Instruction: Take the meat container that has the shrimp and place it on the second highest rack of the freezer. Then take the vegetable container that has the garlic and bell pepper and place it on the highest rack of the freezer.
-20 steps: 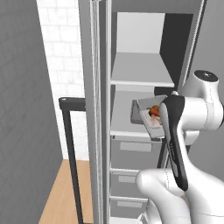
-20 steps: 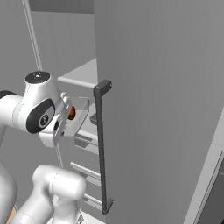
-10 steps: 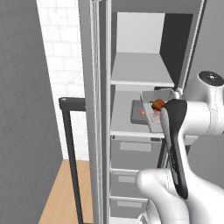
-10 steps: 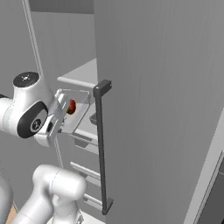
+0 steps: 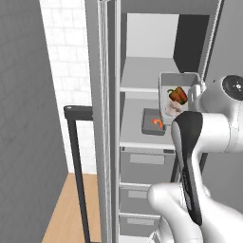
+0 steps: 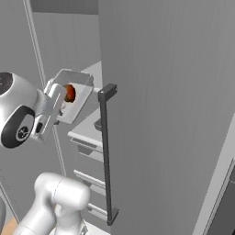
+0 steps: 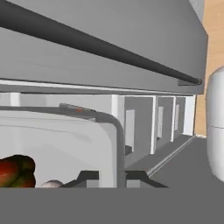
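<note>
Hand view: our hand [image 7: 107, 178] is pinched on the rim of the tray [image 7: 65, 140].
Tray contents: we see pepper [image 5: 177, 94] and garlic [image 5: 172, 109].
Tray position: raised before the freezer [image 5: 156, 61], above the shrimp [image 5: 157, 123] tray [image 5: 148, 124].

A white tiled wall [image 5: 64, 52] fills the upper middle-left of the left base view beside a dark grey wall [image 5: 23, 123] at far left, with a light wooden floor [image 5: 66, 209] at lower left and the black handle of the freezer's open door in front of it.
</note>
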Motion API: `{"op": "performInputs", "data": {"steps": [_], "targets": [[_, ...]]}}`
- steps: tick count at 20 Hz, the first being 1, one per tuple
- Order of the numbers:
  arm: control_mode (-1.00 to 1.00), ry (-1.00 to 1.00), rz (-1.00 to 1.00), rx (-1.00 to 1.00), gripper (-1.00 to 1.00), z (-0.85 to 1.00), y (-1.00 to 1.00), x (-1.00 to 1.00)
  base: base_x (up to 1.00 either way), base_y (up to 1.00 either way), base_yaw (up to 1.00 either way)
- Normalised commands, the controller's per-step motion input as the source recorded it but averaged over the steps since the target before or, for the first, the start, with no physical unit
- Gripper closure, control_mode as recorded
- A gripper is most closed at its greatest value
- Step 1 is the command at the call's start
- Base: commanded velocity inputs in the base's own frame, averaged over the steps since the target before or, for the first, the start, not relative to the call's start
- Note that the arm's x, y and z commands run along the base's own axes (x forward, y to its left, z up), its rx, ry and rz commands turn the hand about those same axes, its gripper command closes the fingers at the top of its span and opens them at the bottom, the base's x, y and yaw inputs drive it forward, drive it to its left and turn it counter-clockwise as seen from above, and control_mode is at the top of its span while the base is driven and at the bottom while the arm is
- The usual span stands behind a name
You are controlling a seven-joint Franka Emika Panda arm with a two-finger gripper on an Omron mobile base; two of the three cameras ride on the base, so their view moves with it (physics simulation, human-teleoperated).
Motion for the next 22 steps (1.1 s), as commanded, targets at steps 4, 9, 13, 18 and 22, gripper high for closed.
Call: {"op": "performInputs", "data": {"steps": [4,9,13,18,22], "targets": [[-1.0,-0.14,-0.02,0.0,1.0,0.52,0.0,0.38,0.0,0.0,0.0],[-1.0,-0.11,-0.03,0.0,1.0,0.41,0.0,0.44,0.0,0.0,0.0],[-1.0,0.0,-0.04,0.0,1.0,0.2,0.0,0.68,0.0,0.0,0.0],[-1.0,0.0,-0.03,0.0,1.0,0.01,0.0,0.87,0.0,0.0,0.0],[-1.0,0.03,-0.02,0.0,1.0,0.0,0.0,0.87,0.0,0.0,0.0]]}}
